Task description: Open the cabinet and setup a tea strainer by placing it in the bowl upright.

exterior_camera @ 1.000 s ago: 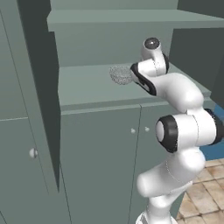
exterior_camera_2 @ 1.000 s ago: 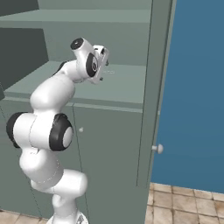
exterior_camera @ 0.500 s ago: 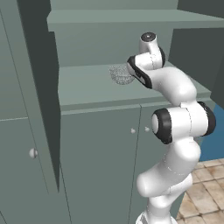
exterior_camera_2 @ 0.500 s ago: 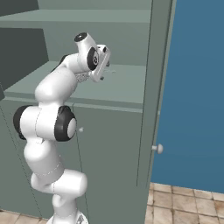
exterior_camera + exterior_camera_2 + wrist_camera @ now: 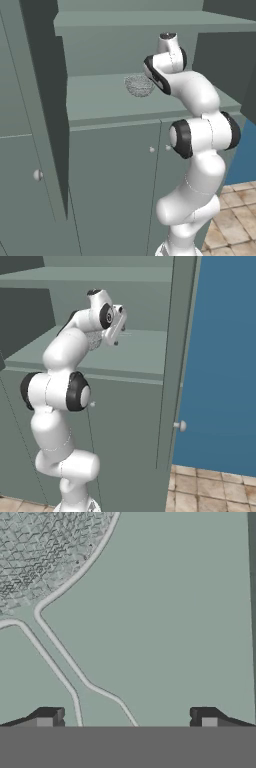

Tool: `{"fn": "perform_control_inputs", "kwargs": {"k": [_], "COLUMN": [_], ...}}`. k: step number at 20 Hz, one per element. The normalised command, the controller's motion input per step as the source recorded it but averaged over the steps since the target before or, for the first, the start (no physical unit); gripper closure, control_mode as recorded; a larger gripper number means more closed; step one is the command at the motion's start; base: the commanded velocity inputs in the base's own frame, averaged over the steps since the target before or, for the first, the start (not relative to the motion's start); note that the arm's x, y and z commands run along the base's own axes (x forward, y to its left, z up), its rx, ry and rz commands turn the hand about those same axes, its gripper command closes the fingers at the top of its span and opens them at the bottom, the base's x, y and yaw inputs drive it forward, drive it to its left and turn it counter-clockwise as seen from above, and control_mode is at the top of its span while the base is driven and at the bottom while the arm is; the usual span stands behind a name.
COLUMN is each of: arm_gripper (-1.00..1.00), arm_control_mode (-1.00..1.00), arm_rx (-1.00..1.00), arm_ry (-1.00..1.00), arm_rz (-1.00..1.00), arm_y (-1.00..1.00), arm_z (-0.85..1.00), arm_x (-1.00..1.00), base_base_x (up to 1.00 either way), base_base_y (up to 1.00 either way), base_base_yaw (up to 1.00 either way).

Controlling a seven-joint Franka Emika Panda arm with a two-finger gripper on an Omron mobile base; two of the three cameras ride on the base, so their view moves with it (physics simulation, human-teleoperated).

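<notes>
The tall grey-green cabinet (image 5: 100, 100) stands open, both doors swung out. On its shelf lies the tea strainer (image 5: 139, 85), a speckled silver mesh basket, also seen as the tea strainer (image 5: 42, 549) at the upper left of the hand view. Its thin wire handle (image 5: 57, 649) runs down toward the space between my fingertips. My gripper (image 5: 127, 718) is open just above the shelf, beside the strainer's basket, with nothing held. In the right base view my hand (image 5: 116, 323) hangs over the shelf, right of the strainer (image 5: 95, 341). The bowl is out of view.
The open left door (image 5: 42, 110) juts out near the arm's left side. The open right door (image 5: 172, 366) with its round knob (image 5: 181, 426) stands to the arm's right. Lower cabinet doors (image 5: 115, 185) sit under the shelf. A blue wall (image 5: 222, 366) and tiled floor lie to the right.
My hand has lifted a little and reached farther into the cabinet over the shelf. The strainer has stayed where it was.
</notes>
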Motion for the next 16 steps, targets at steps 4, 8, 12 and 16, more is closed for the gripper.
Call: {"fn": "perform_control_inputs", "kwargs": {"k": [4, 8, 12, 16], "arm_gripper": [-1.00, -1.00, -1.00, -1.00], "arm_control_mode": [-1.00, -1.00, -1.00, -1.00], "arm_rx": [0.00, 0.00, 0.00, 0.00], "arm_ry": [0.00, 0.01, 0.04, 0.08], "arm_rz": [0.05, 0.05, 0.06, 0.05], "arm_y": [0.00, 0.00, 0.00, 0.00], "arm_z": [-0.01, -0.06, -0.15, -0.17], "arm_x": [0.00, 0.00, 0.00, 0.00], "base_base_x": [0.00, 0.00, 0.00, 0.00], "base_base_y": [0.00, 0.00, 0.00, 0.00], "base_base_yaw": [0.00, 0.00, 0.00, 0.00]}}
